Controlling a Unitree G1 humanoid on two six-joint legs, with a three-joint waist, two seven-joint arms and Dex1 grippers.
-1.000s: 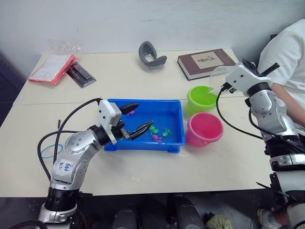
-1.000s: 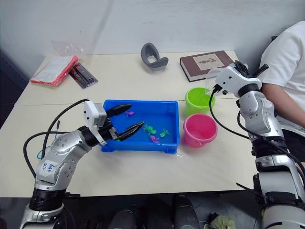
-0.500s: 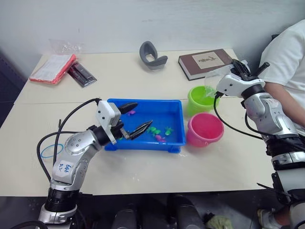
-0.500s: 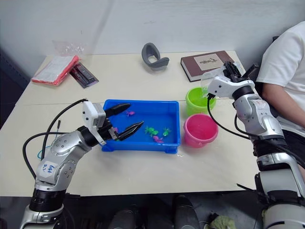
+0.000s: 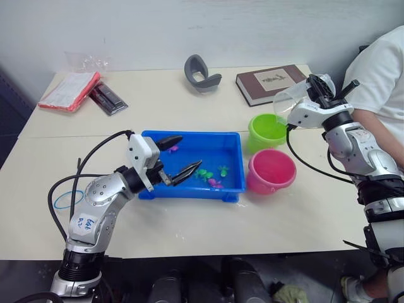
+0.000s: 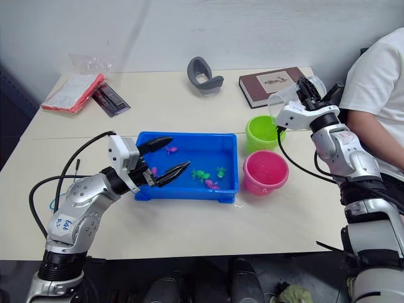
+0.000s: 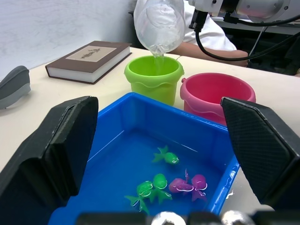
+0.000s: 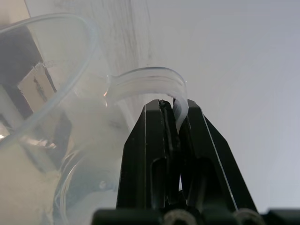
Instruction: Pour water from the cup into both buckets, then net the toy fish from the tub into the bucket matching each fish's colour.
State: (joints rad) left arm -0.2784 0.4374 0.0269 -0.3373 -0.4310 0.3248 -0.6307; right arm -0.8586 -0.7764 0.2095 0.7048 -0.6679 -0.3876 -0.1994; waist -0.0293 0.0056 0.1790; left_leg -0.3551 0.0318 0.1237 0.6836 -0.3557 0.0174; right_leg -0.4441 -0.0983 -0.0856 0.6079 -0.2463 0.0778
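The robot's right arm is raised and bent at the elbow, reaching in from the right edge of the pale desk (image 5: 189, 107) so that its wrist sits above the lime green bucket (image 5: 266, 130). The right pincer (image 8: 174, 111) is clamped tight on the curved handle of the clear cup (image 5: 295, 96), its two black fingers pressed together around the handle. The cup is tipped on its side with its spout pointing down over the green bucket, and a thin stream of water falls from the spout into that bucket. The pink bucket (image 5: 271, 171) stands just in front of the green one, the two nearly touching, both beside the right end of the blue tub (image 5: 233, 142).

The left arm is bent low over the desk, its forearm angled toward the tub's left end. The left pincer (image 5: 178, 156) is spread wide and holds nothing, its fingers hovering over the tub's left part. Inside the tub, the toy fish (image 7: 164, 183), green and pink, lie clustered near the right end, with one pink fish near the far left corner. The light blue hoop of the net (image 5: 66, 201) lies on the desk at the far left, partly hidden behind the left arm.

A person in a white shirt (image 5: 379, 69) sits at the right edge.
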